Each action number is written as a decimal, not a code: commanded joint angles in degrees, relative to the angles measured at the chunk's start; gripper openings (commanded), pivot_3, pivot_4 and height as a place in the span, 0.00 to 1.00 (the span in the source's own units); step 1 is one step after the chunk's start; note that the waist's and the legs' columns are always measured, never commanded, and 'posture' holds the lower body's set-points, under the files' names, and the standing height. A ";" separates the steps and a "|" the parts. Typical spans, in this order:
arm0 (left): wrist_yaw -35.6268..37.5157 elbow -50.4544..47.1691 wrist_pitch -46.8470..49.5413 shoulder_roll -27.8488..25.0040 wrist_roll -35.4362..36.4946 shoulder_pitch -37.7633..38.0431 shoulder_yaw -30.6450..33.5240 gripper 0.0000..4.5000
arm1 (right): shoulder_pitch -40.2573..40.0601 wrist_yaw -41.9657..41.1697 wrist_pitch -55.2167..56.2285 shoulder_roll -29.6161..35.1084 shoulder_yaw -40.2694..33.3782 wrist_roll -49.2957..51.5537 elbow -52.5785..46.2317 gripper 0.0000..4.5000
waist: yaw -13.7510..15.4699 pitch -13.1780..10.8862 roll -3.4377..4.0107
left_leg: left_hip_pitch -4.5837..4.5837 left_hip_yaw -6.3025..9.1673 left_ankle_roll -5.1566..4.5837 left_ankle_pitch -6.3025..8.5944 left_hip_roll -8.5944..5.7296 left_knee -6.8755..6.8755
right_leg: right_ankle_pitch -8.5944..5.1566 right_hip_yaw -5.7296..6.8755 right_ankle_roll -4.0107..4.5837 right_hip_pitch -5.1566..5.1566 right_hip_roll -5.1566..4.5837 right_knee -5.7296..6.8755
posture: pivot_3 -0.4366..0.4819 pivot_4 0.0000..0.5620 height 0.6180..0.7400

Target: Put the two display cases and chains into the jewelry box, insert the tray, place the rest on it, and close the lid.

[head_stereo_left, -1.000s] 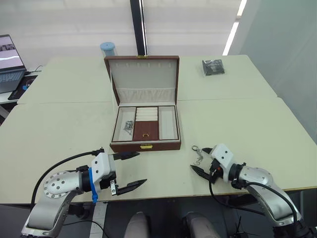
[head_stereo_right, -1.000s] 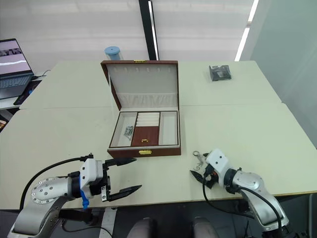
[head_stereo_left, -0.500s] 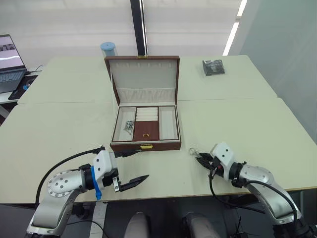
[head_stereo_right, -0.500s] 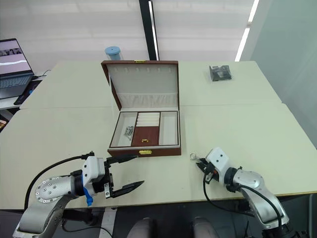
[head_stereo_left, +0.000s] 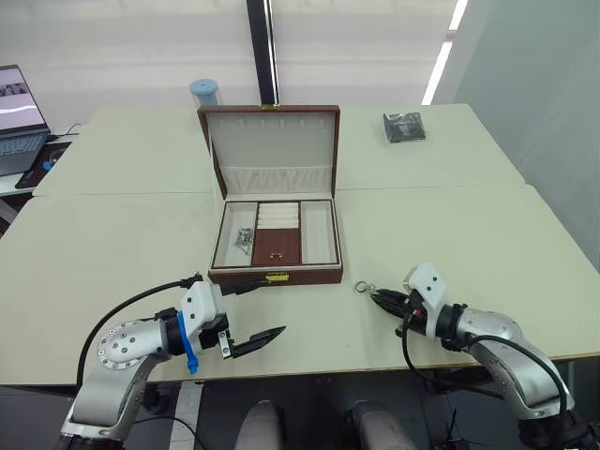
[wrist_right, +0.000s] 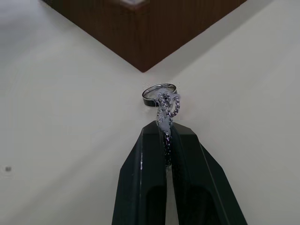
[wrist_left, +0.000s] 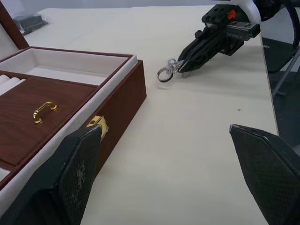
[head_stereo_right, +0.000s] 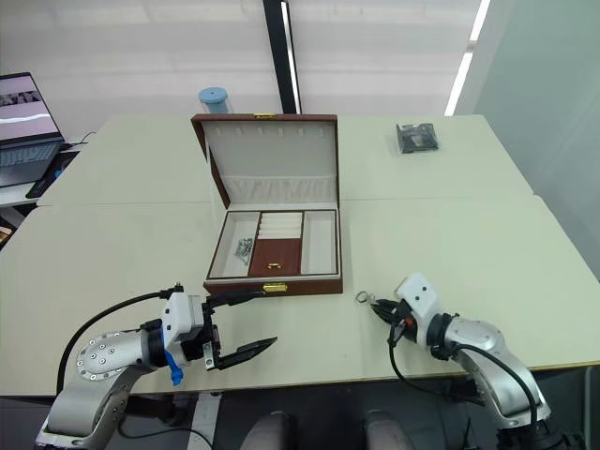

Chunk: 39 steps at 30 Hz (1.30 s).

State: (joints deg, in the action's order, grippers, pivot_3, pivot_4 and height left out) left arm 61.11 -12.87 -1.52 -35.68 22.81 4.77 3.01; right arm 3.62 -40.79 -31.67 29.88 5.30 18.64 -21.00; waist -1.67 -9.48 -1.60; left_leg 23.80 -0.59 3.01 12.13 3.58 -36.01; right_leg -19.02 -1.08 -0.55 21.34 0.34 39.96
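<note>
- Two grippers work at the near edge of the table [head_stereo_left: 112,234], one on each side of the jewelry box.
- Laptop [head_stereo_left: 19,117]: far left edge of the table, screen lit.
- Blue cylinder [head_stereo_left: 204,92]: at the far edge, just behind the lid's left corner.
- Left gripper [head_stereo_left: 251,312]: near edge, just in front of the box's left front corner; jaws wide apart, nothing between them. One finger points at the box front, the other lies closer to the table edge.
- Jewelry box [head_stereo_left: 274,246]: middle of the table, open. Lid [head_stereo_left: 272,148] stands upright at the back, cream lining facing forward. Gold clasp [wrist_left: 97,124] on the front wall.
- Tray [head_stereo_left: 277,244]: seated in the box, brown centre panel with a small gold handle [wrist_left: 45,111]; cream compartments on both sides.
- Chains in box [head_stereo_left: 244,238]: a small silver heap in the left cream compartment.
- Chain with ring end [wrist_right: 165,103]: on the table just off the box's right front corner, apart from the box. The ring lies toward the box.
- Right gripper [wrist_right: 165,133]: near edge, right of the box, jaws pinched narrow on the chain's end; fingertips low to the table.
- Dark flat items [head_stereo_left: 404,127]: far right part of the table, well apart from the box; too small to tell apart.
</note>
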 commanded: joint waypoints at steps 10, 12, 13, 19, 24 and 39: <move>-10.17 -8.39 0.53 3.80 0.65 9.01 3.47 1.00 | 16.11 1.19 -8.51 -3.96 0.48 8.17 -2.45 0.00 | -0.09 0.00 0.00 | 0.01 0.08 0.00 0.00 0.02 0.00 | 0.00 -0.01 0.01 0.01 0.01 0.01 | 0.48 0.27 1.00; -11.94 -9.95 0.64 4.39 0.42 11.15 4.15 1.00 | 19.26 1.72 -9.49 -5.54 1.22 8.25 -0.88 0.00 | -0.13 -0.01 0.01 | 0.00 0.06 0.00 0.00 0.05 -0.01 | 0.01 -0.03 0.01 0.02 0.01 0.02 | 0.48 0.27 1.00; -12.88 -10.73 0.71 4.77 0.31 12.22 4.50 1.00 | 20.67 2.03 -9.88 -6.27 1.70 7.95 0.02 0.00 | -0.07 -0.01 0.01 | 0.01 0.09 0.00 0.00 0.04 0.00 | 0.00 -0.01 0.01 0.02 0.01 0.02 | 0.48 0.27 1.00; -18.02 -15.06 0.85 6.87 -0.57 17.80 5.51 1.00 | 27.23 2.87 -9.74 -10.79 4.12 6.92 6.39 0.00 | -0.02 -0.01 0.01 | 0.03 0.08 0.00 0.00 0.03 -0.01 | 0.01 -0.02 0.01 0.03 -0.07 0.02 | 0.48 0.27 1.00; -21.69 -18.14 0.87 8.56 -1.32 21.26 5.54 1.00 | 30.94 4.83 -7.18 -14.93 5.06 4.74 13.04 0.00 | -0.02 -0.01 0.02 | 0.03 0.08 0.00 0.00 0.05 -0.01 | 0.01 -0.01 0.02 0.04 -0.10 0.02 | 0.48 0.27 1.00; -25.56 -20.86 1.74 9.58 -1.88 23.06 4.68 1.00 | 32.65 10.63 -3.37 -21.35 1.80 1.70 24.18 0.00 | -0.08 -0.02 0.03 | 0.04 0.04 0.00 0.00 0.06 0.00 | 0.01 -0.03 0.03 0.08 -0.13 0.03 | 0.48 0.27 1.00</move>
State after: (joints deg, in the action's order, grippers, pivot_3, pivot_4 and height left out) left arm 35.64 -31.69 0.67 -25.99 21.09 28.02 7.71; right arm 35.36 -30.59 -36.18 8.95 8.23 20.14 4.67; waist -1.75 -9.50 -1.57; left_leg 23.84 -0.55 3.01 12.13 3.64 -36.01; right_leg -19.00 -1.12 -0.52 21.42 0.21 39.99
